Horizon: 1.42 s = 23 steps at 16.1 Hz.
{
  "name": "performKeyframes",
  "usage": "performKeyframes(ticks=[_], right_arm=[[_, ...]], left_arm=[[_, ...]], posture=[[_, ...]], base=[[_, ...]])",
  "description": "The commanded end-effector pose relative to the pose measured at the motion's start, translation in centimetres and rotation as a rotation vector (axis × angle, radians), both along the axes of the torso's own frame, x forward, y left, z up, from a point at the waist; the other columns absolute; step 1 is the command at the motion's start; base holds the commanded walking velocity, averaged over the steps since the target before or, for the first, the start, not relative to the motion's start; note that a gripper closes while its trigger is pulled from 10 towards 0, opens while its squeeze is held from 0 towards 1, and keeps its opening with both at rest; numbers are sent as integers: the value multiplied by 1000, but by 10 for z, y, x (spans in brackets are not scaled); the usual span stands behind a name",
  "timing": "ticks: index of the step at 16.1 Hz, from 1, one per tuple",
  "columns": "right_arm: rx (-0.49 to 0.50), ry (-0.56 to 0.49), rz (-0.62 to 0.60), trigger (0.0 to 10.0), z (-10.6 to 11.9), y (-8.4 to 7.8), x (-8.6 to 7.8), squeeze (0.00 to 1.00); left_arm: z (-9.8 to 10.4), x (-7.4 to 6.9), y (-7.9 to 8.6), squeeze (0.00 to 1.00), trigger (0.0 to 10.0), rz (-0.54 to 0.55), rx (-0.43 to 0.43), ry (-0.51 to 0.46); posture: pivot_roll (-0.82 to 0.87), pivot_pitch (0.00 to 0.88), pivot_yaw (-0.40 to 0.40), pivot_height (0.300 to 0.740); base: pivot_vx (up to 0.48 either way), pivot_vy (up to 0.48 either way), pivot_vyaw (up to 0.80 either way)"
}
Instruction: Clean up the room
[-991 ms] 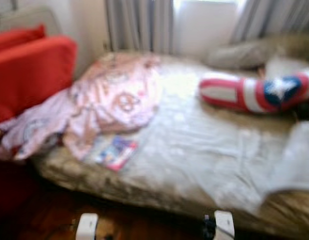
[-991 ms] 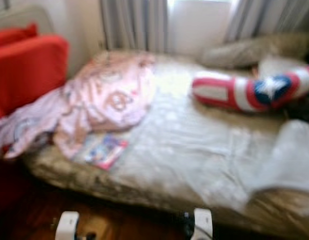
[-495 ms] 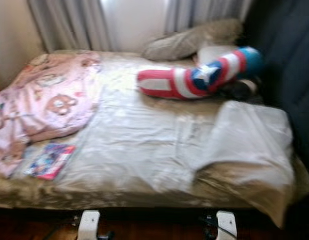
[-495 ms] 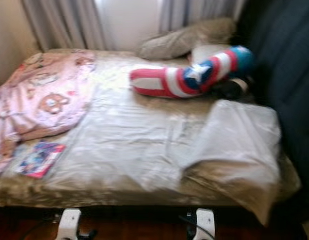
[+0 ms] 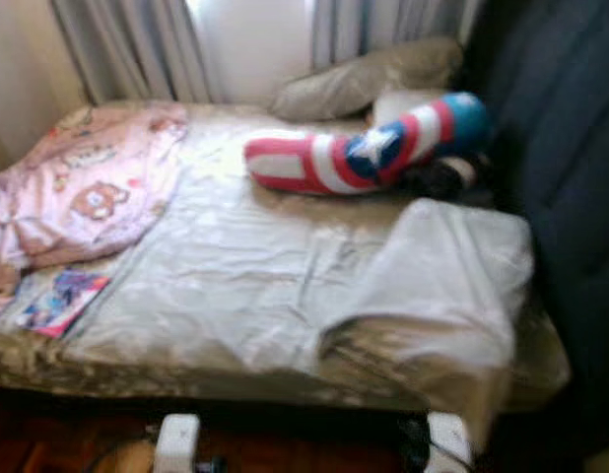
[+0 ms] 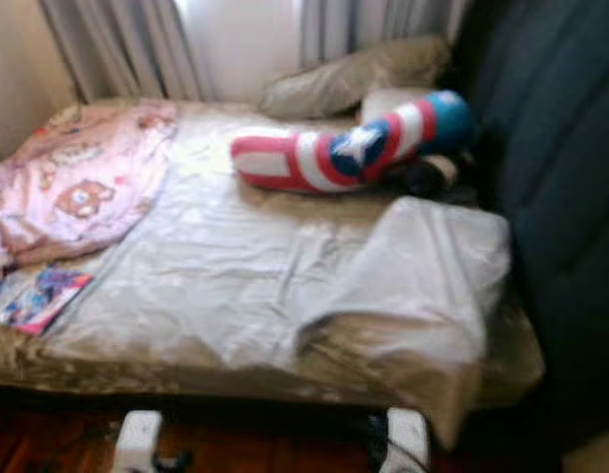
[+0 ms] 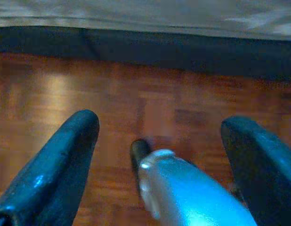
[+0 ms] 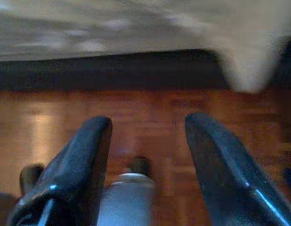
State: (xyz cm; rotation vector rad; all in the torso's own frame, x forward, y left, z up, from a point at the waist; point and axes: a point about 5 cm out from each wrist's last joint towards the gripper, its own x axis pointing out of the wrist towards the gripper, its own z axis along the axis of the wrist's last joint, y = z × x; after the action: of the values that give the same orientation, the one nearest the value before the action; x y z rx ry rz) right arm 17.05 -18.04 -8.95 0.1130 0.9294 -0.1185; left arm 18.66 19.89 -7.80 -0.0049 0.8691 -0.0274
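Camera swung right; book (image 5: 60, 302) lies on bed (image 5: 236, 296), above idle left claw (image 7: 159, 141).

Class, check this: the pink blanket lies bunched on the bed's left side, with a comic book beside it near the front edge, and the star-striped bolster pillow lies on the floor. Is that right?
One error: the star-striped bolster pillow lies on the bed, near the headboard end, not the floor. The left eye view shows it. The pink blanket and comic book are as stated.

From head height we look forward and down across the grey-sheeted bed (image 5: 236, 286), both eye views sharing it, slightly offset. Our two wrist cameras hang low, close above the reddish-brown parquet floor (image 7: 136, 99), facing the bed's dark underside.
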Motion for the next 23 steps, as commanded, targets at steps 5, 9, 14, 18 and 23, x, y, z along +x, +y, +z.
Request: performKeyframes(ticks=[5,9,14,18,23], right_arm=[[8,-16,0,10000,3,2,6,0],[9,-31,-4,10000,4,2,8,0],[13,-37,2,10000,4,2,8,0],[11,-34,8,10000,3,3,7,0],[8,-30,16,10000,3,4,6,0]], left_arm=[[-1,-3,7,0,10000,17,12,18],[4,5,6,0,10000,29,5,-29],[5,6,8,0,10000,46,-1,-31],[3,3,10,0,10000,62,-2,-23],[6,8,8,0,10000,47,-15,-58]], posture=[[60,17,-9,740],[58,27,-12,740],[56,27,-14,740],[62,10,-17,740],[61,3,-18,740]], base=[[0,-149,-625],[0,0,0],[0,0,0],[0,360,0],[0,96,0]])
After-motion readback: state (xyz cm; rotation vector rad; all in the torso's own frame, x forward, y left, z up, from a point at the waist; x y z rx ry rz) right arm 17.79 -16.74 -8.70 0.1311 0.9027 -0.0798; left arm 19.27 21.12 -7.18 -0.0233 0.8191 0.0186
